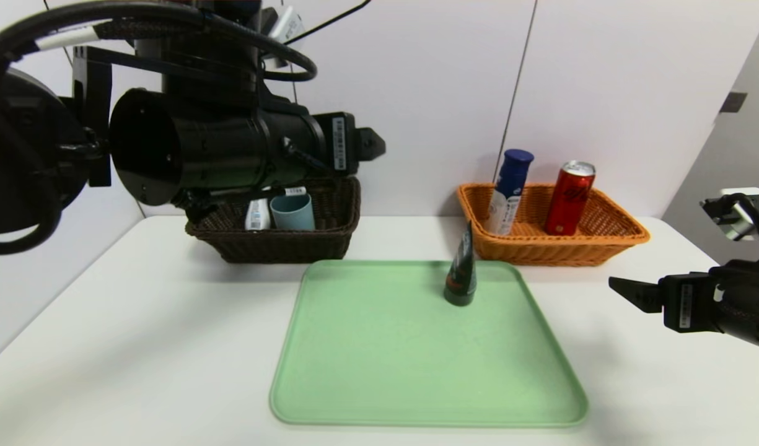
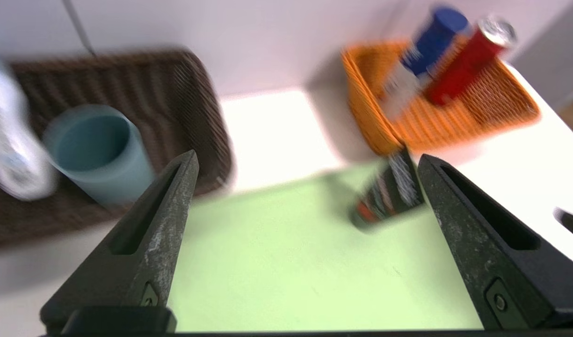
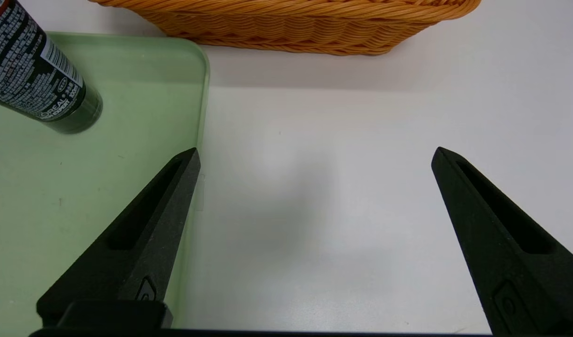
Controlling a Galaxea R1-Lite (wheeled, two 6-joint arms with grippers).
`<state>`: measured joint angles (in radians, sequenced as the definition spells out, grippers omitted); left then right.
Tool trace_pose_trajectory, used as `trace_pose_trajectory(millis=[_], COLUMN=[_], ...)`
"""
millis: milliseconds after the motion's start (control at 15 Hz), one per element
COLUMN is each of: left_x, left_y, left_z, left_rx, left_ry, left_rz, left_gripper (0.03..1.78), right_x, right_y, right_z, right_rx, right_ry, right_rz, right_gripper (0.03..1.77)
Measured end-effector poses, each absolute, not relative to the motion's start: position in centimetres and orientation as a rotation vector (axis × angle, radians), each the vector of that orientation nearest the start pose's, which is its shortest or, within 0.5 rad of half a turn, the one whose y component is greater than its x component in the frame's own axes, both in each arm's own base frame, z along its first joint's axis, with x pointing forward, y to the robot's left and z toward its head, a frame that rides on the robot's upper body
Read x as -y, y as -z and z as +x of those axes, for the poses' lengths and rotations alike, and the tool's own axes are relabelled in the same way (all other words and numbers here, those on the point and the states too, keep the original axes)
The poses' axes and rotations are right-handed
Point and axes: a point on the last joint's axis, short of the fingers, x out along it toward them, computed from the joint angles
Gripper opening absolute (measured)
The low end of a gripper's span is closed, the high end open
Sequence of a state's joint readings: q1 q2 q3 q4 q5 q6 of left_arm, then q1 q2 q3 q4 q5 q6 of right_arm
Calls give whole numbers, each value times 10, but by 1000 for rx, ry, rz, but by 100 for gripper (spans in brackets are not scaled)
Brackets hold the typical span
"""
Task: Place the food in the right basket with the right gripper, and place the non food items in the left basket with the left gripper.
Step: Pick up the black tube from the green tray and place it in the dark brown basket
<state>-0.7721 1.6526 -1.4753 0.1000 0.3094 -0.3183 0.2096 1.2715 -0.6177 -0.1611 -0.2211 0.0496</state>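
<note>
Dark squeeze tube point(image 1: 461, 272) upright on its cap, narrow end up

Left arm point(image 1: 218, 136) reaches in from left, raised high, wrist roughly level and pointing right; left pincer point(image 2: 307, 161) up at far left-centre, fingers spread wide, nothing between them. Right arm point(image 1: 748, 297) mostly out of head view, low at right edge; right pincer point(image 3: 315, 152) points left, jaws wide apart, holding nothing, parked above table.
</note>
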Motion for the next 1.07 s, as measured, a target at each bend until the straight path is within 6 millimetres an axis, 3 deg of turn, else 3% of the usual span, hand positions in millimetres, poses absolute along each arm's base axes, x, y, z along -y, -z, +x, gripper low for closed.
trace_pose_trajectory(millis=[133,533,733,1067], left_x=[234,313,334,351], left_y=[-293,-216,-190,-172], left_z=[213,215,208,212], left_rx=[-374,-273,-300,-257], left_ry=[433,430,425,415], left_rz=[-165,-161,-116,-103], left_gripper=[167,169,169,169], right_x=[-33,-33,-33,-33], right_y=[-190,-186,-183,-181], right_z=[182,182,182,183], right_rx=[-487,-475,-485,-494], right_ry=[25,24,22,20], right_rz=[-57,-52,-53,-55], right_gripper=[171,171,171,171])
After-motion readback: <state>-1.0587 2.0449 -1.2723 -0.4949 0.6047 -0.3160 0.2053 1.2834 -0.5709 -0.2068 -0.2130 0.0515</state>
